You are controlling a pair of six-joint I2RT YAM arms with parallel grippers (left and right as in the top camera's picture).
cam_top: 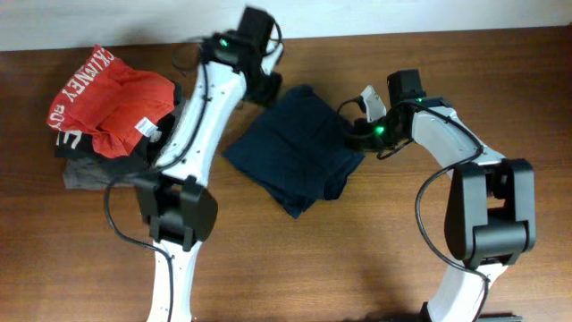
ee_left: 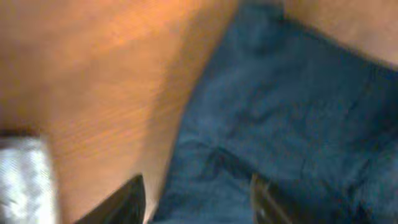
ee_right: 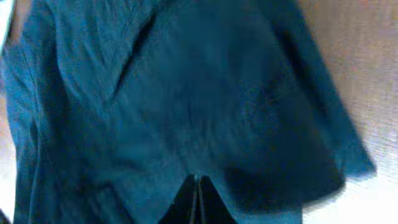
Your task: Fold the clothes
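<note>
The clothes are one dark navy garment [cam_top: 295,148], lying partly folded in a rough diamond at the middle of the wooden table. My left gripper [cam_top: 268,89] hovers at its far left corner. In the left wrist view [ee_left: 196,193] its fingers are spread apart over the cloth's edge [ee_left: 280,112] and hold nothing. My right gripper [cam_top: 356,132] is at the garment's right edge. In the right wrist view its fingertips [ee_right: 196,179] are pressed together on the navy cloth [ee_right: 186,93], whose near edge looks slightly raised and casts a shadow.
A red garment with white lettering [cam_top: 107,94] lies on a grey folded garment [cam_top: 89,174] at the left of the table. The left arm's base [cam_top: 179,215] stands at the table's near edge. The right arm's base [cam_top: 407,320] stands at the right. The table's far edge [cam_top: 447,31] meets a white wall.
</note>
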